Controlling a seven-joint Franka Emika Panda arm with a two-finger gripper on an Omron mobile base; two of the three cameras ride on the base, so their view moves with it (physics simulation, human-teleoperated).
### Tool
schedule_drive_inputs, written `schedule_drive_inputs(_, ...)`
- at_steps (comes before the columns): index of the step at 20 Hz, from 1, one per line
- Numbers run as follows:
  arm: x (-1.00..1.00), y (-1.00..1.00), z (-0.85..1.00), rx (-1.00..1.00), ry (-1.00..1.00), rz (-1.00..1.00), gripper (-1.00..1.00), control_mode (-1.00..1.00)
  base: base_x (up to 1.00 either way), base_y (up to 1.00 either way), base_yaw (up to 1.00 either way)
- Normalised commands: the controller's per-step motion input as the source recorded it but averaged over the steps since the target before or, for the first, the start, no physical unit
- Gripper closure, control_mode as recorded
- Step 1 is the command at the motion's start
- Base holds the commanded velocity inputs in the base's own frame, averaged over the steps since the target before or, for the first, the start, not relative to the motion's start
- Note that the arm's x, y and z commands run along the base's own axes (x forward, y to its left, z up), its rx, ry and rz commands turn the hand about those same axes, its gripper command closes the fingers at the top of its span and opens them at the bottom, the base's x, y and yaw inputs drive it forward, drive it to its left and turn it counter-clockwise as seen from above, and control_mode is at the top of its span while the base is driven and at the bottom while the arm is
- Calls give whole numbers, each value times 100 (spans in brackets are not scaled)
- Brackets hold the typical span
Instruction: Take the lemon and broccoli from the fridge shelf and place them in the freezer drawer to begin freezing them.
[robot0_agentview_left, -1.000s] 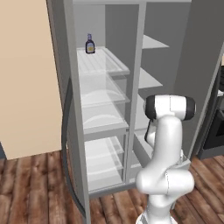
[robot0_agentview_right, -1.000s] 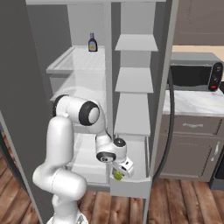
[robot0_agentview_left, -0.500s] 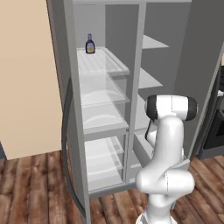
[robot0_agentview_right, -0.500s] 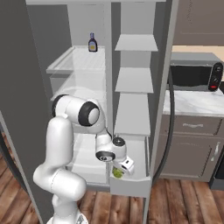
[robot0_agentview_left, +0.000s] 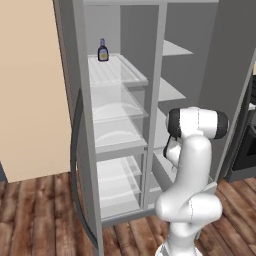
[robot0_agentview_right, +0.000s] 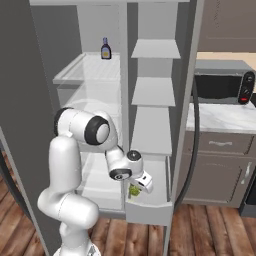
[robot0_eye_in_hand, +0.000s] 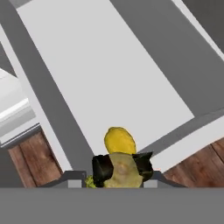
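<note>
— Where do we stand?
— Our hand (robot0_eye_in_hand: 121, 168) grips the broccoli (robot0_eye_in_hand: 120, 173) low in the frame, over the freezer drawer (robot0_eye_in_hand: 113, 83). The lemon (robot0_eye_in_hand: 119, 140) already lies inside, lower centre.
— So what's left?
— Only releasing the broccoli, we judge.

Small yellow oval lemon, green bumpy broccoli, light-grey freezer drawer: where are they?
Small yellow oval lemon (robot0_eye_in_hand: 119, 140), hand view, its top.
Green bumpy broccoli (robot0_eye_in_hand: 121, 171), hand view, pale stalk.
Light-grey freezer drawer (robot0_agentview_right: 157, 181), right base view, bare floor.
</note>
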Motion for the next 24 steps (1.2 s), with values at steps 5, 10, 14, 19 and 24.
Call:
schedule_drive_inputs(5,39,-6,-11,2,0,1,100,-100,0,0,0)
schedule_drive_inputs(10,14,-16,-44,4,2,4,100,-100,0,0,0)
schedule_drive_inputs(14,8,-14,-51,4,7,5,100,-100,0,0,0)
schedule_drive_inputs(19,6,-1,-59,2,7,4,100,-100,0,0,0)
schedule_drive_inputs(24,1,0,-54,1,6,3,100,-100,0,0,0)
